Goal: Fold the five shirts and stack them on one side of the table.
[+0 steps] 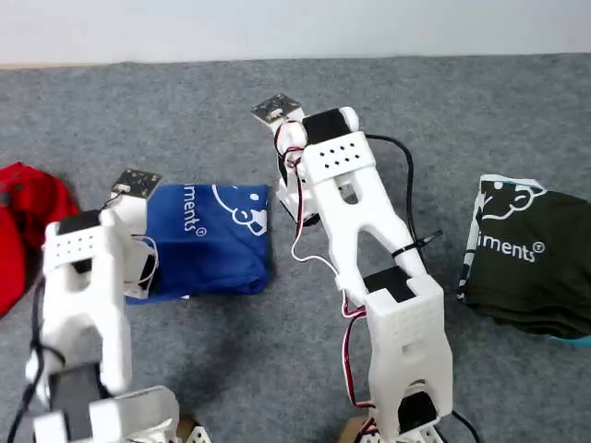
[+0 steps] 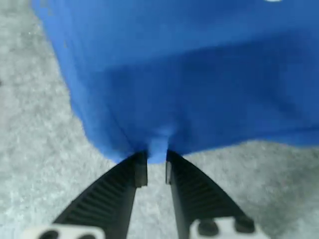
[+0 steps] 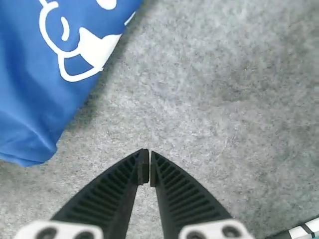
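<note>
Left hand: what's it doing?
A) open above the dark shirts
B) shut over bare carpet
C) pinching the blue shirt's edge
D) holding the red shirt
C: in the left wrist view, the left hand is closed on a fold at the edge of the blue shirt.

The high camera hangs above and behind the two arms' bases. It looks down and forward over the whole grey desk [image 1: 443, 101]. It is far enough back to take in the left arm [image 1: 83, 277], the right arm [image 1: 369, 231], the blue shirt [image 1: 217, 240], a red shirt [image 1: 23, 221] and a dark pile of shirts [image 1: 526, 258]. The left wrist camera sits just behind its own black jaws and looks along them, very close to the blue shirt [image 2: 189, 74]. The right wrist camera looks out past its jaws too, down at the desk [image 3: 224, 74] from close up, with the blue shirt [image 3: 35, 89] at one edge. All three views share that blue shirt and the grey desk beside it.
</note>
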You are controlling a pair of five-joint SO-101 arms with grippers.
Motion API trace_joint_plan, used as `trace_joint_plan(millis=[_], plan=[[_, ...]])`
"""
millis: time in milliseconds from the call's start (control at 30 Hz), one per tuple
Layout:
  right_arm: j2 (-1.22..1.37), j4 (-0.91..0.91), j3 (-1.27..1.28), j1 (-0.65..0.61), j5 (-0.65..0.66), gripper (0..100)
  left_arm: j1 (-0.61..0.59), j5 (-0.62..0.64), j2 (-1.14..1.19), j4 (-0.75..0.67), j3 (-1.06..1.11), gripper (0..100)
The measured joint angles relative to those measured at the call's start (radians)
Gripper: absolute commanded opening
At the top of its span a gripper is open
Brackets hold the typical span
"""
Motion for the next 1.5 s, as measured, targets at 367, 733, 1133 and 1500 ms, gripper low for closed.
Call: trace_joint_plan(millis=[367,733,1133,1500], plan=[[0.000,0.000,0.011,0.000,0.000,0.9,-0.066,-0.051,0.193,-0.002,-0.269,8],[0.000,0.000,0.011,0.000,0.000,0.9,-0.075,-0.112,0.296,-0.034,-0.284,8],[0.000,0.000,0.011,0.000,0.000,0.9,-0.094,-0.206,0.292,0.123,-0.295,9],[0.000,0.000,0.011,-0.074,0.000,0.9,-0.044,-0.209,0.023,0.172,-0.295,11]])
